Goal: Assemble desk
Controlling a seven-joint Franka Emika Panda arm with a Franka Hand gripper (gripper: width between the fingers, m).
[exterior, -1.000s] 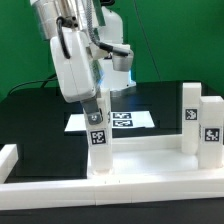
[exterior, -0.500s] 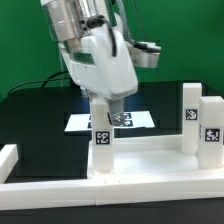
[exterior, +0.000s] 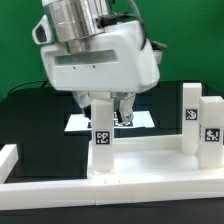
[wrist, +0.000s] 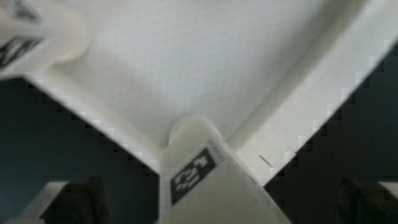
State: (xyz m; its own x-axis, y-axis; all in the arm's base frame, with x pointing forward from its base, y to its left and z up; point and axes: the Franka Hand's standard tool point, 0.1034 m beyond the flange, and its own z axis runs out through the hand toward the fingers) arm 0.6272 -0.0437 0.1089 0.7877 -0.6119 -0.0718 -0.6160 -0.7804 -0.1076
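Three tagged legs stand upright in the exterior view: one leg near the middle, seated at the tabletop's near-left corner, and two legs at the exterior view's right. Gripper hangs just above the middle leg, fingers pointing down beside its top; contact cannot be told. Marker board lies flat behind, partly hidden by the arm. Low white border bar runs along the near edge. Wrist view: tabletop tray fills most of the frame, the tagged leg rising between two dark fingertips, which stand spread apart, clear of it.
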